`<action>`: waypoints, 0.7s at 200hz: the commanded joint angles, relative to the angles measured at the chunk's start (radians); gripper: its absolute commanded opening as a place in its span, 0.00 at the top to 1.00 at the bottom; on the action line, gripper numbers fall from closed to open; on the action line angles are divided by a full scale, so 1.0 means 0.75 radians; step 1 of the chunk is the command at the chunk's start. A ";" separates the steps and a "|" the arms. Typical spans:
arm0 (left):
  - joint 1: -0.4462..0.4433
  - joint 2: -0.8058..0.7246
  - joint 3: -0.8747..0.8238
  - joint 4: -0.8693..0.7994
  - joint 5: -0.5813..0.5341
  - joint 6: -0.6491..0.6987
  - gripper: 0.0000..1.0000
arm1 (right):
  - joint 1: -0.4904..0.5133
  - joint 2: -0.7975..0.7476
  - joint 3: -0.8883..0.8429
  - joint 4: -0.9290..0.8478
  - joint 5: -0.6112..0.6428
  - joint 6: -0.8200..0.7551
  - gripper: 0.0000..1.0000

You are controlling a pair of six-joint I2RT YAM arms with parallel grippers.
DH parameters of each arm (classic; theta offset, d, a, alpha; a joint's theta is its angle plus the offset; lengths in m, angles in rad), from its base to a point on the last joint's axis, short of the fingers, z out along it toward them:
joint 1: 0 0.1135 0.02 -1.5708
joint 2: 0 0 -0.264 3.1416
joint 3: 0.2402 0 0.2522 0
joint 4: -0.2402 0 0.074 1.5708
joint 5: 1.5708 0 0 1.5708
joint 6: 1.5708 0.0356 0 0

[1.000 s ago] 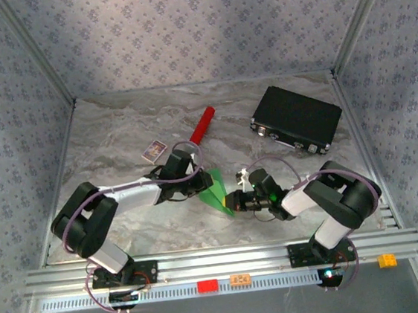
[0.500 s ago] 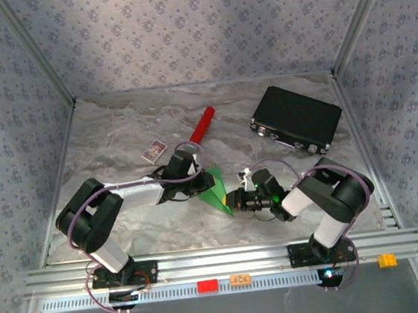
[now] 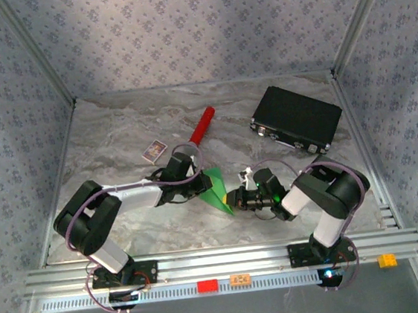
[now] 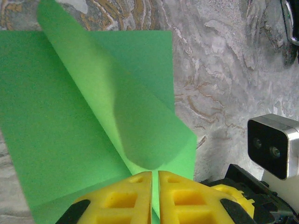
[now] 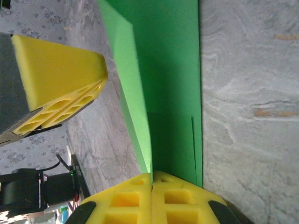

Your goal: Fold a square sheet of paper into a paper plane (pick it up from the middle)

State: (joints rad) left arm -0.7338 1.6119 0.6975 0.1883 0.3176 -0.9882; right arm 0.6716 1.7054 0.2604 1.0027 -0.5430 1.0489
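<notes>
Lately the left claw (image 4: 155,179) has tightened onto the half-folded sheet of paper (image 3: 214,188), which lies on the tabletop (image 3: 116,129) on the near side of the red cylinder (image 3: 202,126). The right claw (image 5: 152,179) stays clamped on its other end. We judge a crease is being set.

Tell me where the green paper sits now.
In the top view the square sheet of paper lies mid-table, partly folded, between the left gripper and right gripper, below the red cylinder.
</notes>
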 commanded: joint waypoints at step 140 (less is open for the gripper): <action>-0.017 0.146 0.125 0.093 0.054 0.056 0.88 | -0.043 0.063 -0.001 -0.012 -0.053 0.060 1.00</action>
State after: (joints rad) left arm -0.7418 1.6924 0.7567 0.2436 0.3515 -0.9730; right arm 0.6434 1.7248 0.2596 1.0237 -0.5751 1.0847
